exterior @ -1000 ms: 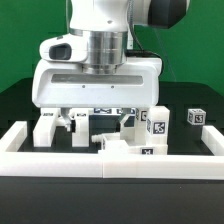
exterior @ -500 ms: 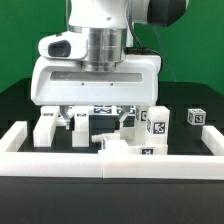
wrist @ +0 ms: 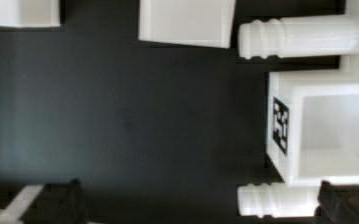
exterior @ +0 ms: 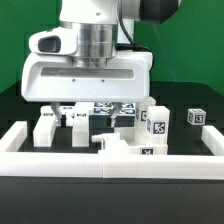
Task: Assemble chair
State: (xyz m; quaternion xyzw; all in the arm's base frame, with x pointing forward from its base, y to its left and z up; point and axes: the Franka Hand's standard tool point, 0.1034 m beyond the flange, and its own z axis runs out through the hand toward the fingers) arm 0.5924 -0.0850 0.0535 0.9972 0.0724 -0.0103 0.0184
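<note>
The chair is in loose white parts on the black table. In the exterior view a tagged block (exterior: pixel 157 122) stands to the right, a small block (exterior: pixel 45 127) to the left, and a low piece (exterior: pixel 119 148) lies in front. My gripper (exterior: pixel 97 118) hangs open just above them and holds nothing. In the wrist view a tagged block (wrist: pixel 327 125) has two ribbed pegs (wrist: pixel 293 38) at its ends. One peg (wrist: pixel 265 200) lies between my fingertips (wrist: pixel 51 205), close to the other finger. My gripper (wrist: pixel 197 205) touches nothing that I can see. A white slab (wrist: pixel 185 20) lies beyond.
A long white border rail (exterior: pixel 60 162) runs along the front and up both sides. A small tagged cube (exterior: pixel 196 117) sits at the exterior view's far right. Another white part (wrist: pixel 16 12) shows at a corner of the wrist view.
The arm has shifted towards the exterior view's left and risen slightly. The jaws stay open and the parts have not moved.
</note>
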